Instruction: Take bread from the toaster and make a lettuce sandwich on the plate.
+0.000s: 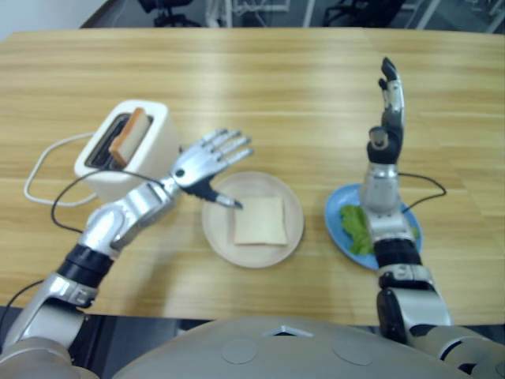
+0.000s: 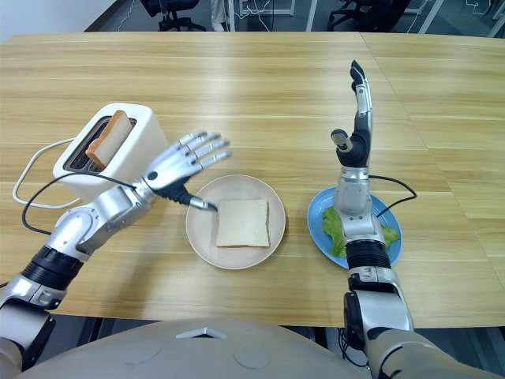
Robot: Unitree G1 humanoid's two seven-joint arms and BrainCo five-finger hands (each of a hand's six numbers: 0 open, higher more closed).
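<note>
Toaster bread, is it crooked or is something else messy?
A bit: the bread slice sticks up from the toaster, seemingly leaning sideways. Nothing is spilled; the other slice lies flat on the plate.

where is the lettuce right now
In the right eye view the lettuce lies on the blue plate on the robot's right, beside the beige plate holding a bread slice.

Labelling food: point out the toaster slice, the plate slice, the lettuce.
toaster slice [image 1: 130,136]: left eye view, exposed face.
plate slice [image 1: 259,221]: left eye view, centre.
lettuce [image 1: 355,227]: left eye view, left leaf.
</note>
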